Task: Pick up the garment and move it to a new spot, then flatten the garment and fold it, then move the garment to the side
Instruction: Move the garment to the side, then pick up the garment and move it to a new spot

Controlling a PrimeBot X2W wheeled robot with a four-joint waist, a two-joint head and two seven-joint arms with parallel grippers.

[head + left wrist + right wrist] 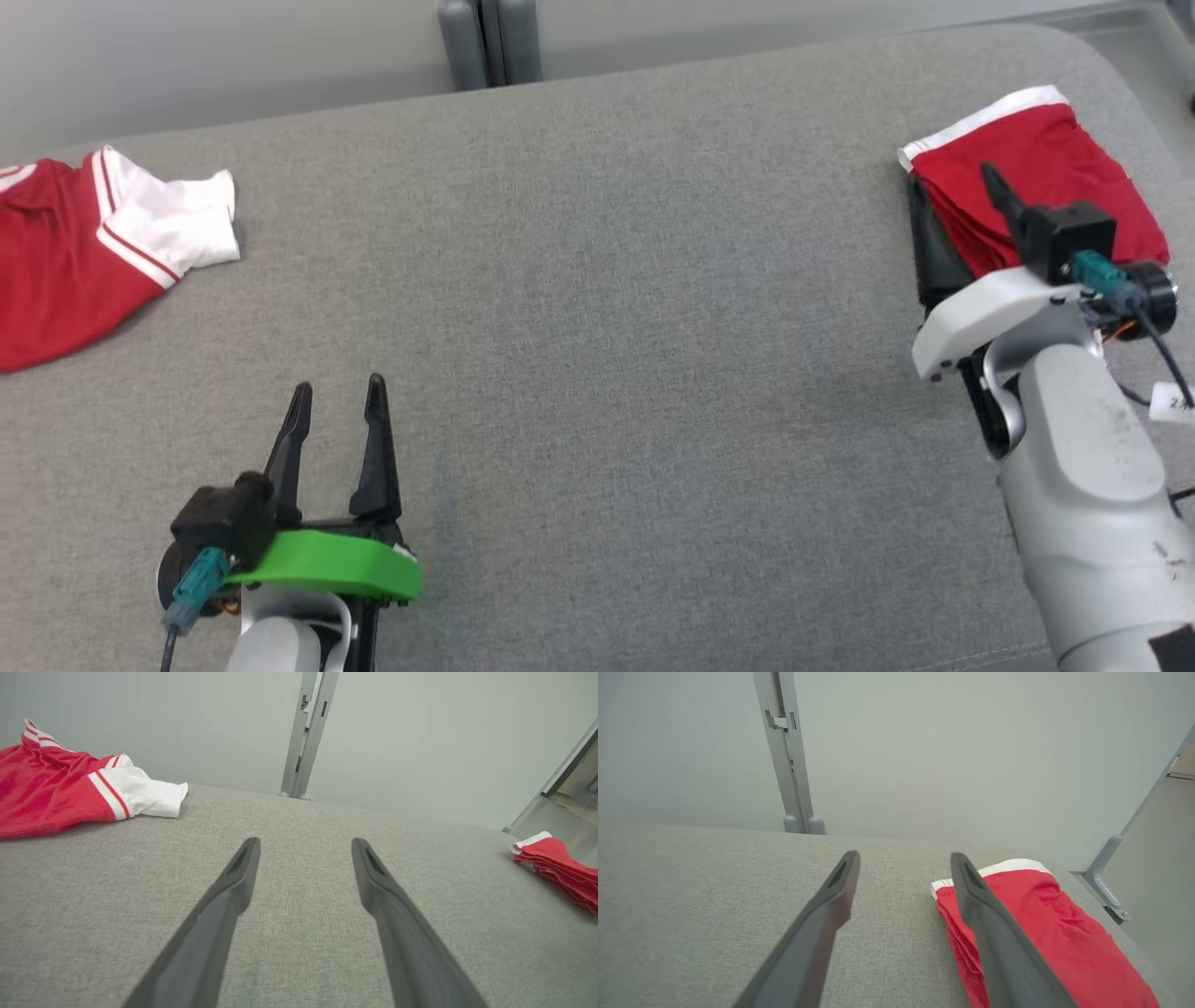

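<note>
At the far left a crumpled red-and-white jersey [84, 252] is lying on the grey fabric surface [607, 327], its white sleeve pointing toward the middle. I am holding my left gripper [338, 385] low over bare fabric near the front edge, fingers spread apart with nothing between them, well apart from the jersey. Behind the surface a grey post [490, 42] is standing against the pale wall. At the far right the folded red garment [1064, 168] is resting near the rounded corner, white band at its far end. My right gripper [952, 179] is hovering at its left edge, fingers wide and gripping nothing, one over bare fabric, one over the red cloth; I cannot tell if they are touching it.
</note>
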